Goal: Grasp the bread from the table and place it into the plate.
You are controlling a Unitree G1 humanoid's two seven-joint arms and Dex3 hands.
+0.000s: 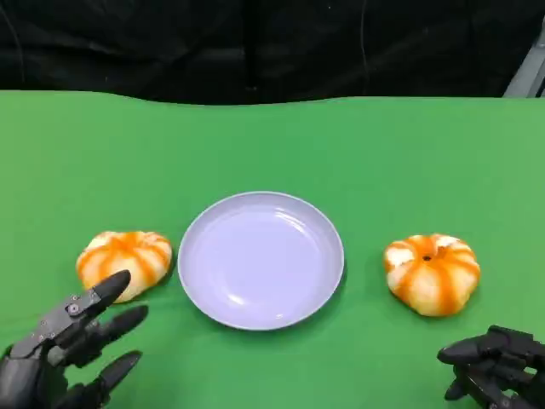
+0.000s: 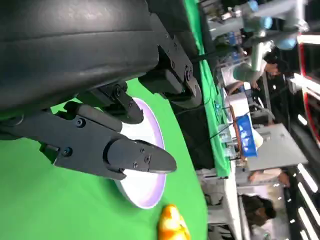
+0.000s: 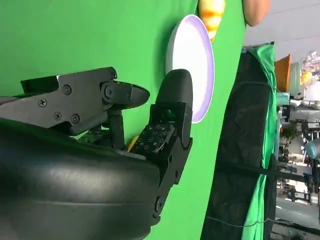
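Note:
A pale lilac plate [image 1: 260, 258] lies empty at the table's middle. One orange-striped bread bun [image 1: 125, 262] sits just left of it, another bun [image 1: 432, 273] to its right. My left hand [image 1: 68, 349] hovers at the near left, fingers spread, close in front of the left bun and holding nothing. My right hand [image 1: 494, 366] sits at the near right corner, below the right bun, fingers apart and empty. The left wrist view shows my left hand's fingers [image 2: 100, 142] over the plate [image 2: 145, 192] and the far bun [image 2: 172, 225]. The right wrist view shows the plate [image 3: 192, 65] and a bun [image 3: 211, 15].
The green table [image 1: 272, 145] stretches back to a black curtain [image 1: 255, 43]. In the wrist views, a workshop with robot arms and people lies beyond the table's edge.

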